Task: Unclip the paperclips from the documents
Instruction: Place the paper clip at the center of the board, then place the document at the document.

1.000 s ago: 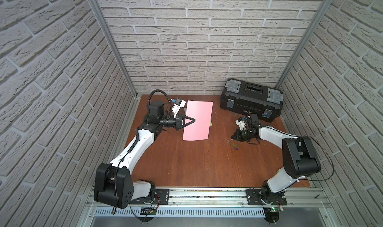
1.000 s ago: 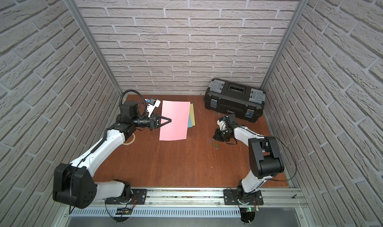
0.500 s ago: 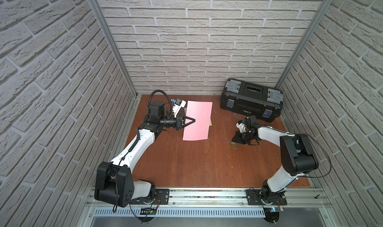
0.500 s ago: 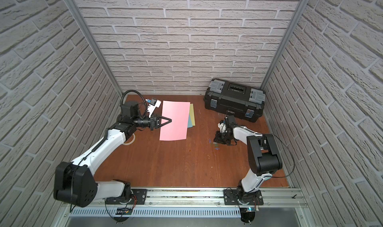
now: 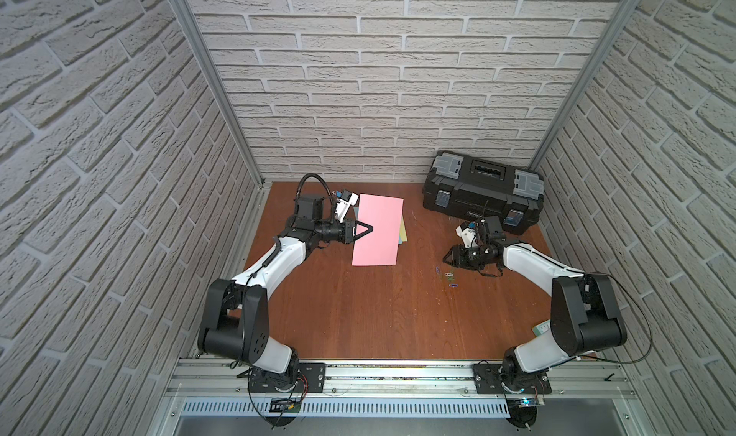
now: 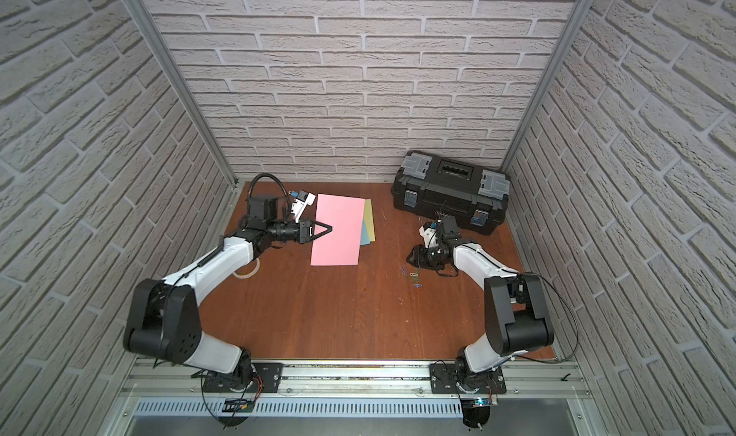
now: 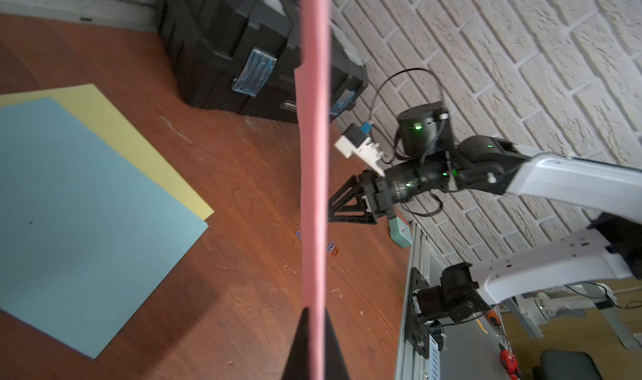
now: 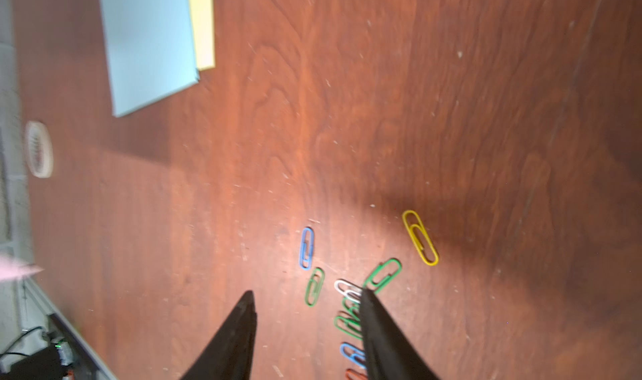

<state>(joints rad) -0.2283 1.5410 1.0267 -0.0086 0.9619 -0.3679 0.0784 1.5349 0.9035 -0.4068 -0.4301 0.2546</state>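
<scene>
**Paperclips [image 8: 351, 289] loose on the table; pink sheet [image 5: 377, 231] held up**

The clips lie scattered on the table [image 5: 378, 326], right of centre, right under the right jaws. Those jaws stand spread with nothing between them. The left jaws are pressed together on the pink sheet's left edge and hold it off the table just left of the table's centre. The blue sheet [image 7: 80, 215] and yellow sheet [image 7: 114, 118] lie flat and overlapping below it, and no clip shows on either. I cannot tell whether a clip sits on the pink sheet.

The step in hand looks like letting a pulled clip go onto the pile. Next, the left arm would need to lay the pink sheet down and let it go.
</scene>
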